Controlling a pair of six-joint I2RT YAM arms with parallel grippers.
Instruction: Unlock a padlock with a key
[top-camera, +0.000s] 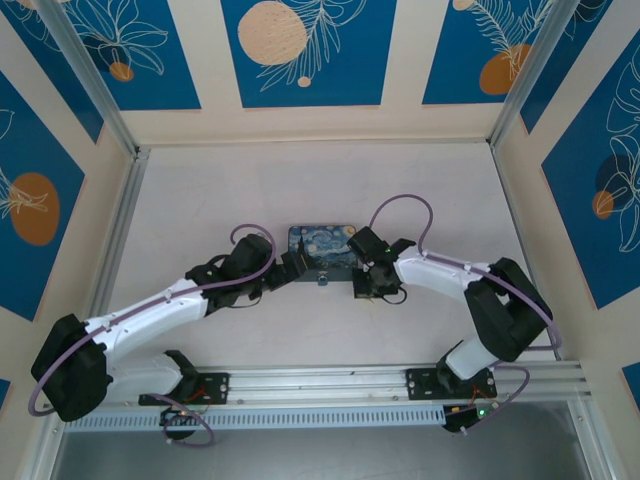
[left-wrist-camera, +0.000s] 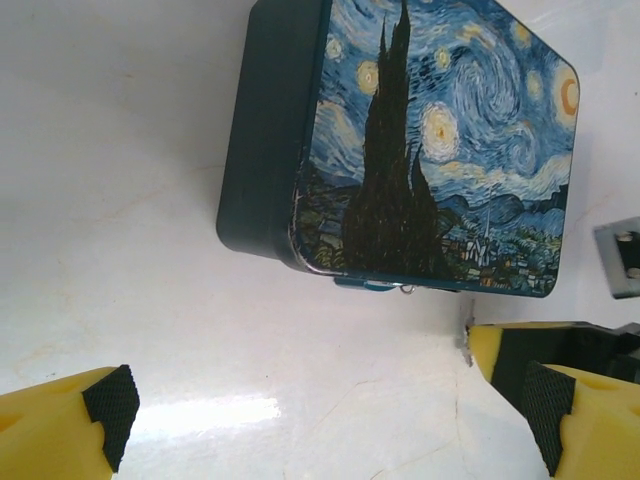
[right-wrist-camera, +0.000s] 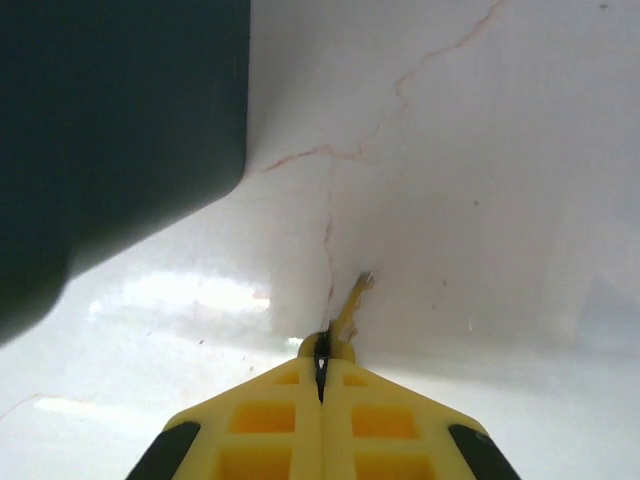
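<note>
The tiny teal padlock (left-wrist-camera: 375, 285) hangs at the near edge of the painted tin, its thin silvery shackle (left-wrist-camera: 407, 290) just to its right; from above, the padlock (top-camera: 324, 281) is a small speck in front of the tin. My right gripper (right-wrist-camera: 322, 355) is shut on the key (right-wrist-camera: 352, 300), whose thin brownish blade sticks out past the yellow fingertips, low over the table. Seen from above, the right gripper (top-camera: 362, 290) sits just right of the padlock. My left gripper (left-wrist-camera: 330, 410) is open with nothing between its fingers, and from above the left gripper (top-camera: 290, 263) is at the tin's left end.
The dark-blue Starry Night tin (top-camera: 322, 250) lies mid-table between both grippers; the same tin (left-wrist-camera: 430, 140) lies flat, and its dark side (right-wrist-camera: 110, 130) shows at upper left in the right wrist view. White cracked tabletop (right-wrist-camera: 480, 180) around. Metal rail (top-camera: 330, 380) runs along the near edge.
</note>
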